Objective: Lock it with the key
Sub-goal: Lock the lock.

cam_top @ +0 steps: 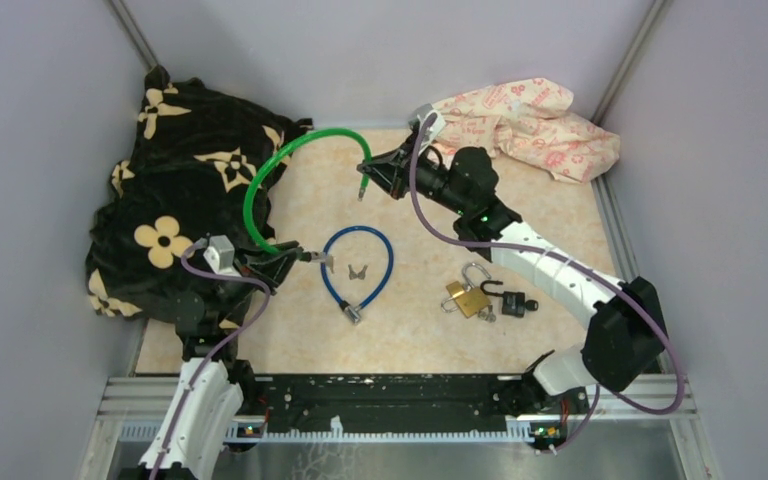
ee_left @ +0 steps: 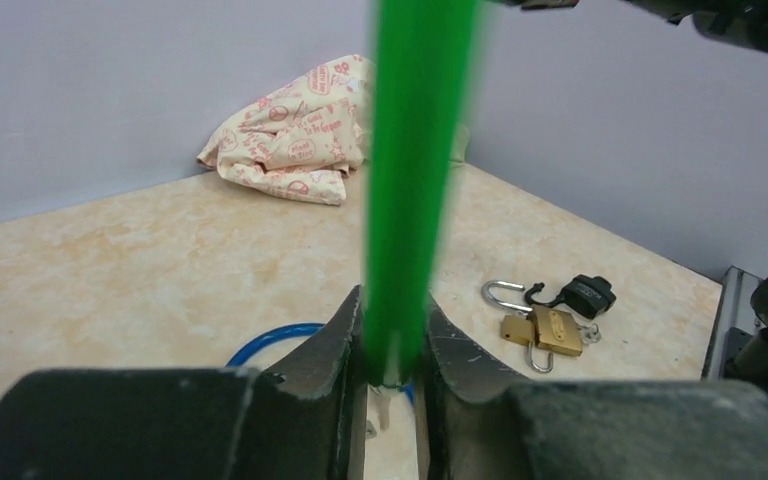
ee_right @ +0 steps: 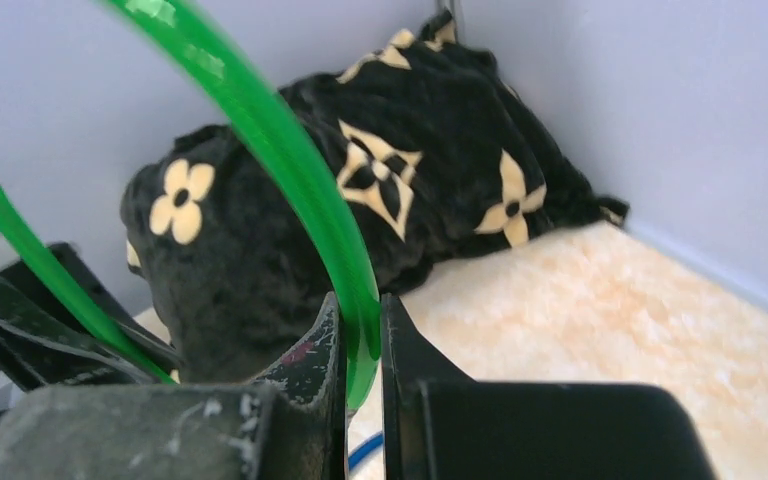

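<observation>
A green cable lock arches above the table, with each end held by one gripper. My left gripper is shut on one end, and the green cable rises between its fingers. A small metal key pokes out under that end. My right gripper is shut on the other end, whose metal tip hangs free. In the right wrist view the cable curves up from the closed jaws.
A blue cable lock lies looped on the table with loose keys inside it. Brass padlocks and a black padlock lie to the right. A black flowered cloth fills the left side; a patterned cloth sits back right.
</observation>
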Controlling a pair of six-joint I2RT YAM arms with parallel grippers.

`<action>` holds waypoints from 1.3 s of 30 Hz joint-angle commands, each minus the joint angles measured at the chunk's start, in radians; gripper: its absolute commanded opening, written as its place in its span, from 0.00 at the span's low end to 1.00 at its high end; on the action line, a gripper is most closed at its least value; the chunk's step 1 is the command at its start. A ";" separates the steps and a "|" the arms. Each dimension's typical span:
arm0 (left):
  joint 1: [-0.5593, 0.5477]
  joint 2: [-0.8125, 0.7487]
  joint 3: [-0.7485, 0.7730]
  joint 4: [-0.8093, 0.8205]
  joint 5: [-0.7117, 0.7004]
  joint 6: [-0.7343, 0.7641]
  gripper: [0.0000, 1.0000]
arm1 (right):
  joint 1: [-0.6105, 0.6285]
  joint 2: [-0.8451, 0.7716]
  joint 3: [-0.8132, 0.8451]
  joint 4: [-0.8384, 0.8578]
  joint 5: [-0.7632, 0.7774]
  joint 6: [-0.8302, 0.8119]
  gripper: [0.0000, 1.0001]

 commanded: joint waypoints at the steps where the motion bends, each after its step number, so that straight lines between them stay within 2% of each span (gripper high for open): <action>1: -0.007 0.006 -0.014 -0.012 -0.033 0.037 0.29 | 0.077 -0.064 0.099 0.013 0.036 -0.066 0.00; 4: -0.006 -0.009 -0.012 -0.015 -0.099 0.035 0.40 | 0.090 -0.072 0.126 -0.004 0.054 -0.074 0.00; 6: -0.006 -0.026 -0.009 -0.014 -0.147 0.031 0.40 | 0.102 -0.077 0.135 -0.010 0.055 -0.079 0.00; 8: -0.004 -0.037 -0.002 -0.005 -0.172 0.018 0.29 | 0.128 -0.078 0.141 -0.016 0.058 -0.102 0.00; 10: -0.004 -0.043 0.009 0.012 -0.173 0.002 0.05 | 0.150 -0.073 0.153 -0.036 0.058 -0.125 0.00; 11: -0.004 -0.046 0.013 0.020 -0.169 -0.005 0.00 | 0.159 -0.070 0.161 -0.045 0.057 -0.130 0.00; 16: 0.005 -0.084 0.040 0.051 -0.178 -0.116 0.00 | 0.183 -0.071 0.201 -0.013 0.018 -0.115 0.00; 17: 0.018 -0.092 0.052 0.070 -0.202 -0.170 0.00 | 0.197 -0.067 0.211 0.009 0.003 -0.116 0.00; 21: 0.128 -0.115 0.094 0.103 -0.361 -0.550 0.00 | 0.271 -0.001 0.270 0.122 -0.074 -0.093 0.00; 23: 0.187 -0.142 0.095 0.115 -0.396 -0.651 0.00 | 0.301 0.043 0.315 0.142 -0.094 -0.085 0.00; 25: 0.228 -0.182 0.082 0.145 -0.405 -0.670 0.00 | 0.320 0.079 0.356 0.153 -0.093 -0.087 0.00; 28: 0.236 -0.223 0.076 0.181 -0.374 -0.639 0.00 | 0.337 0.146 0.445 0.144 -0.117 -0.077 0.00; 31: 0.236 -0.240 0.074 0.180 -0.383 -0.668 0.00 | 0.373 0.202 0.538 0.101 -0.125 -0.111 0.00; 34: 0.237 -0.256 0.072 0.162 -0.442 -0.706 0.00 | 0.398 0.231 0.552 0.093 -0.108 -0.146 0.00; 39: 0.237 -0.271 0.067 0.152 -0.465 -0.723 0.00 | 0.406 0.275 0.599 0.047 -0.133 -0.125 0.00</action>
